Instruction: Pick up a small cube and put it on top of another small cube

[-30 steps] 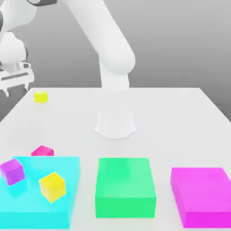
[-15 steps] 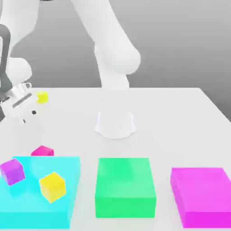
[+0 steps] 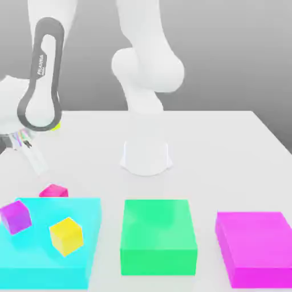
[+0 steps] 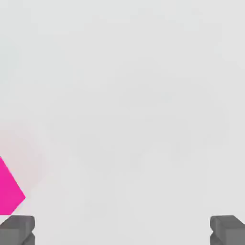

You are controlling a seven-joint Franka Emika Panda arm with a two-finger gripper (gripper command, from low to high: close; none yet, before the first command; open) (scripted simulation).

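Cubes are counted first: in the exterior view 1 small yellow cube (image 3: 66,235) is seen tilted on the cyan block (image 3: 85,256) at the lower left of the frame, 1 purple cube (image 3: 15,216) sits on the same block nearer the left edge, and 1 hot-pink cube (image 3: 53,190) rests on the white surface (image 3: 228,154) just behind the cyan block's far edge. A sliver of yellow-green is glimpsed beside the arm's link at the left of the frame; it belongs to another small yellow cube, on the white surface. 3 large flat blocks are lined along the bottom of the frame: the cyan one, a green block (image 3: 158,236) in the middle and a magenta block (image 3: 256,248) at the lower right.

The gripper (image 3: 29,153) is seen at the left of the exterior view, angled down toward the surface, above and a little left of the hot-pink cube and apart from it. The yellow cube on the cyan block lies well below it in the frame, untouched.

In the hand view the 2 dark fingertips (image 4: 17,229) are shown at the bottom corners of the frame, so the jaws are spread wide with nothing between them. A corner of the hot-pink cube (image 4: 8,191) is seen at the lower left there, just above 1 fingertip, against bare surface (image 4: 134,95). The blocks and the arm's base (image 3: 146,157) are given by the exterior view.
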